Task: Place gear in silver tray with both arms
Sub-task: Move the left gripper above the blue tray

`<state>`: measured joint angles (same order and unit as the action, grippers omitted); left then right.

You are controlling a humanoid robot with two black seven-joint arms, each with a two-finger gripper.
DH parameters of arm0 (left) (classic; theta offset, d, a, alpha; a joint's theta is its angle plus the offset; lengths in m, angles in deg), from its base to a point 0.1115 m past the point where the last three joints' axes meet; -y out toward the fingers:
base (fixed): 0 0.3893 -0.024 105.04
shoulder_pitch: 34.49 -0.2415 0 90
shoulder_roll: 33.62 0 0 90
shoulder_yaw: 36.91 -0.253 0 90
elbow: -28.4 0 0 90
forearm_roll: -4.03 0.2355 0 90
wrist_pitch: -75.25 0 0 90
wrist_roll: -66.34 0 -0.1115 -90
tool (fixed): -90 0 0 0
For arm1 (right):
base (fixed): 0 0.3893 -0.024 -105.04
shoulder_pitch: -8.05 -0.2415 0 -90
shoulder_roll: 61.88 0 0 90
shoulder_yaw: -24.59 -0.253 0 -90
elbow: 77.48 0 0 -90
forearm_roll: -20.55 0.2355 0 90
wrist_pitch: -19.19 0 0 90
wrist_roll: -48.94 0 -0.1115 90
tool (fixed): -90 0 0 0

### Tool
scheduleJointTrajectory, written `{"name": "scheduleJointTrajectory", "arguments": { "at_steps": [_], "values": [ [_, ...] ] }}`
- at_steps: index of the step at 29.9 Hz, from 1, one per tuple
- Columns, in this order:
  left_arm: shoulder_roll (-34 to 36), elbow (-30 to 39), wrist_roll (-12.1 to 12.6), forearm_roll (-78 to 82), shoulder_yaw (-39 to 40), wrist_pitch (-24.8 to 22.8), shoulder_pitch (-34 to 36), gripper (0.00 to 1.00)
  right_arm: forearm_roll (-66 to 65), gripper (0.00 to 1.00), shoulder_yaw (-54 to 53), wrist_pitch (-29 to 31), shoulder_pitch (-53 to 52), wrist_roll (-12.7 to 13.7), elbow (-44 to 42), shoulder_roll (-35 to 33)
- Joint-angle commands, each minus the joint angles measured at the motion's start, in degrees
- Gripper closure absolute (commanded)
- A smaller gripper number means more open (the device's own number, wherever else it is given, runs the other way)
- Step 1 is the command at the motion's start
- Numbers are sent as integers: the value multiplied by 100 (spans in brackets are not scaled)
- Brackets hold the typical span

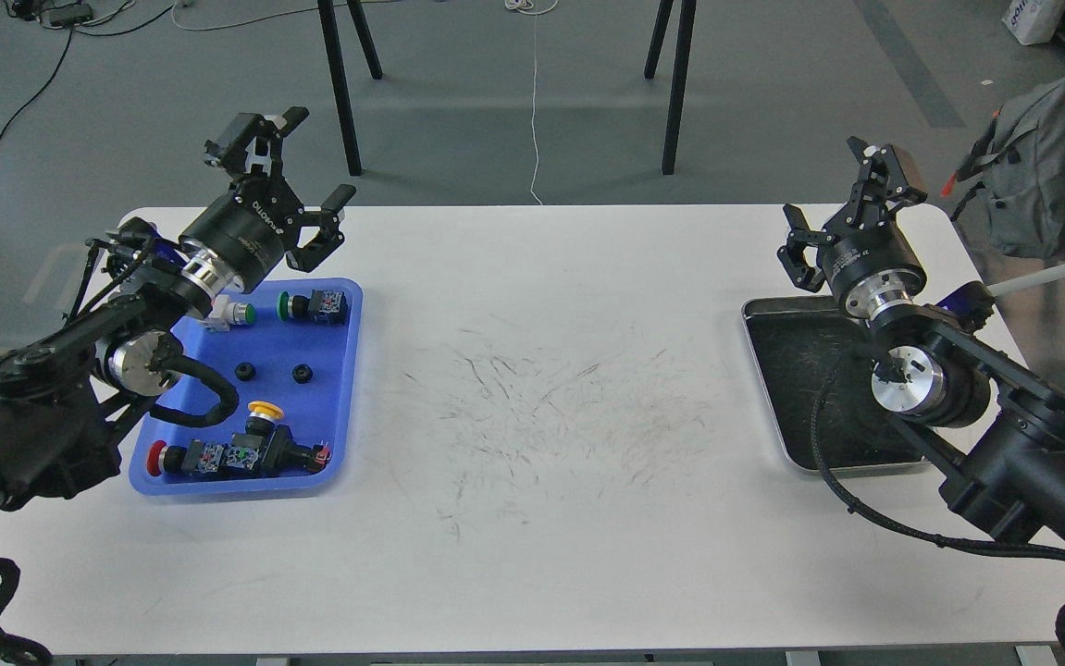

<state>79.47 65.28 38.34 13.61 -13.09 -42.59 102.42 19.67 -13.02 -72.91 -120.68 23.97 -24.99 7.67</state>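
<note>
Two small black gears (244,371) (303,373) lie in the middle of the blue plastic tray (347,370) at the table's left. The silver tray (800,370), with its dark scratched bottom, sits at the right and holds nothing that I can see; my right arm covers part of it. My left gripper (299,171) is open and empty, raised above the blue tray's far edge. My right gripper (835,199) is open and empty, raised above the silver tray's far edge.
The blue tray also holds several push-button switches with green (310,304), yellow (266,412) and red (157,456) caps. The white table (532,416) has scuff marks in its middle. Black stand legs (342,92) rise beyond the far edge.
</note>
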Motion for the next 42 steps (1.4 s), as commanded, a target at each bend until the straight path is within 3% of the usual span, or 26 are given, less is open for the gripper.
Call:
{"name": "scheduleJointTrajectory", "arguments": {
  "at_steps": [1, 18, 29, 35, 42],
  "values": [
    [3, 4, 0, 0, 0, 16, 3, 0, 0, 1, 0, 7, -30, 0, 34, -47],
    [55, 74, 0, 53, -202, 244, 3, 0, 0, 1, 18, -1, -12, -35, 34, -20],
    [442, 522, 0, 79, -440, 323, 29, 0, -9, 1, 18, -1, -4, -44, 16, -3],
    [477, 592, 0, -18, -387, 744, 21, 0, -9, 1, 35, -1, 5, -35, 7, 6],
    [319, 610, 0, -35, 296, 675, -76, 0, -9, 1, 44, -10, -4, -35, -1, 6]
  ]
}}
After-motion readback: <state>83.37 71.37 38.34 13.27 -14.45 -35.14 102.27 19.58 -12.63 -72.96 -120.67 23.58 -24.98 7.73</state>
